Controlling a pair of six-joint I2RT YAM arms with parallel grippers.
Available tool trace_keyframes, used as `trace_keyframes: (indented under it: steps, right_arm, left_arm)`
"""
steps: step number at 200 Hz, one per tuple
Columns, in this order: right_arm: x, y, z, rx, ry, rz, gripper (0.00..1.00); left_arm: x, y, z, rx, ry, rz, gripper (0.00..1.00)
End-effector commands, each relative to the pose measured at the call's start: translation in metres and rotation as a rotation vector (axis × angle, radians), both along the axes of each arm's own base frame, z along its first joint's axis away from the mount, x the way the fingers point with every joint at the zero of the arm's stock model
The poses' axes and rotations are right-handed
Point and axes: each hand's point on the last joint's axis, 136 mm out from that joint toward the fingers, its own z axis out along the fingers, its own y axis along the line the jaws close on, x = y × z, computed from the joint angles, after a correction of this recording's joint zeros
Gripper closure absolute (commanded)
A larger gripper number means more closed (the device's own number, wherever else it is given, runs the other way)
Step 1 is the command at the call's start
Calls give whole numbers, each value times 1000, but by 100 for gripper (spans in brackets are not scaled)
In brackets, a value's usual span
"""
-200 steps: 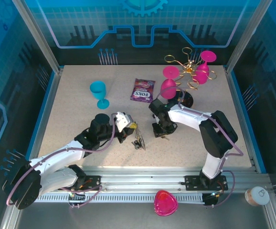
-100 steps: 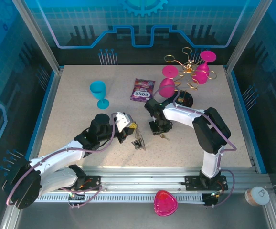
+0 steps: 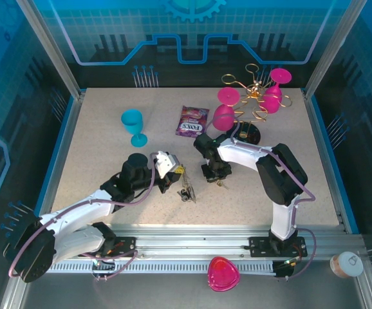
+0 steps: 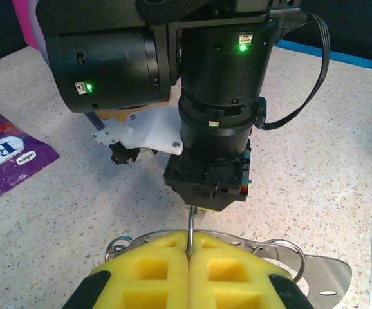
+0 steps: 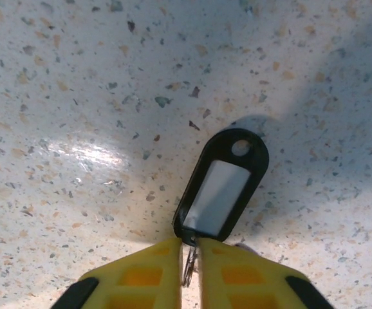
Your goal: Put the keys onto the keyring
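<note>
Clamping keyring (image 4: 190, 233), left tool (image 4: 190, 250) closed | right tool (image 5: 187, 252) pinching key tag (image 5: 219, 187) | pink goblets (image 3: 228, 97) on rack (image 3: 255, 91)

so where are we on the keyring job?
Done: both grasps. The left gripper is shut on the keyring wire. The right gripper pinches the small loop of a black key tag lying on the table. In hand: the tag, not yet at the ring; the top view shows them apart. To do: thread it on, then any others. Whether some already hang there, I can't tell.

Blue goblet (image 3: 132, 122), purple packet (image 3: 192, 121), gold rack (image 3: 255, 92)
</note>
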Motion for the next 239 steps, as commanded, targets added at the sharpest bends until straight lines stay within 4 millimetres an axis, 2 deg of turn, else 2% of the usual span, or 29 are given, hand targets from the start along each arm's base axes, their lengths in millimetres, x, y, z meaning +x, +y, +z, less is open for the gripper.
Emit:
trace_keyframes:
  steps: [1,50,88,99,131,184,205,239]
  right_arm:
    - [-2,1,3,-30,7,0,88]
    - [-3,4,18,-10,-21,20,100]
    - [-10,12,48,68,-89,124,100]
    - [-14,11,51,84,-94,153,100]
    - [-27,9,35,68,-7,171,100]
    - [-26,31,16,100,38,173,100]
    - [-24,29,9,73,51,172,100]
    - [-24,27,7,57,56,172,94]
  left_arm:
    - [2,-1,20,-28,-51,-4,100]
    - [1,-1,20,-27,-50,-6,100]
    - [1,-1,19,-21,-51,-6,100]
    - [1,0,18,-19,-51,-4,100]
    - [1,0,16,-21,-51,-3,100]
    - [-2,2,14,-19,-43,0,100]
    - [-3,3,15,-20,-45,0,100]
    - [-3,3,14,-21,-43,0,100]
